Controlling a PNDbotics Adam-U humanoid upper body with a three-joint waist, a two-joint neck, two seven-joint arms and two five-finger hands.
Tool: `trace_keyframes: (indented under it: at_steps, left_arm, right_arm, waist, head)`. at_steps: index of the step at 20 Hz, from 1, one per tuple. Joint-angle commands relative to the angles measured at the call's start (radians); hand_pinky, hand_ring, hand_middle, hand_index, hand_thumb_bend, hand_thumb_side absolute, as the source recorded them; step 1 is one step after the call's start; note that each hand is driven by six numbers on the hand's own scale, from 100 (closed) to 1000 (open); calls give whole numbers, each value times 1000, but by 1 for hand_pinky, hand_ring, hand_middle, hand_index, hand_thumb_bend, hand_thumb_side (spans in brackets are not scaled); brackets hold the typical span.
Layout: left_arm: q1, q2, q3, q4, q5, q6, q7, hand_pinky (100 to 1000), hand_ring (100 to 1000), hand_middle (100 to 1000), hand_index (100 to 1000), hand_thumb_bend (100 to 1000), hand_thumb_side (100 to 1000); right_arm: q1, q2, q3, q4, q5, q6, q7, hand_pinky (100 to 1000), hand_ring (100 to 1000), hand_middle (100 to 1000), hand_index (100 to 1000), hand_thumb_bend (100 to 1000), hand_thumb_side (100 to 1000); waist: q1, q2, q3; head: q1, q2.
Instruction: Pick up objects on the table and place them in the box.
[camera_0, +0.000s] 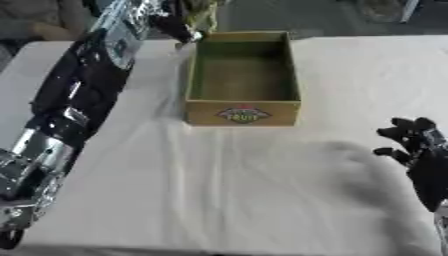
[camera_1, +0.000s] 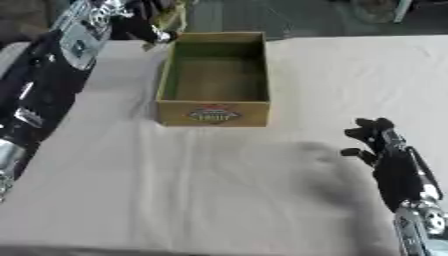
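box (camera_0: 242, 114) front bears diamond-shaped label (camera_0: 243, 114); word looks like "fruit"; nothing else legible

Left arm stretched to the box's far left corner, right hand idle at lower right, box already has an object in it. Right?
Not quite: the box is empty; the left eye view shows only its bare green floor. The rest holds: the left hand is at the box's far left corner, and the right hand sits idle at lower right.
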Motion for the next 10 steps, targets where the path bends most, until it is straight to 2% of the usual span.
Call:
trace_keyframes:
  at_steps: [1, 10]
  left_arm:
    - [-34, -22, -9, -16, -37, -5, 40, 140, 100, 100, 278, 100, 141]
    - [14, -101, -17, 50, -153, -17, 155, 163, 100, 128, 304, 100, 133]
  right_arm:
    - [-19, -8, 4, -11, 5, -1, 7, 591, 817, 606, 763, 100, 762]
    - [-30, -7, 8, -11, 6, 0, 13, 591, 818, 606, 764, 100, 771]
  waist:
    - [0, -11, -7]
    - [3, 13, -33]
  head:
    - [11, -13]
    - [20, -25]
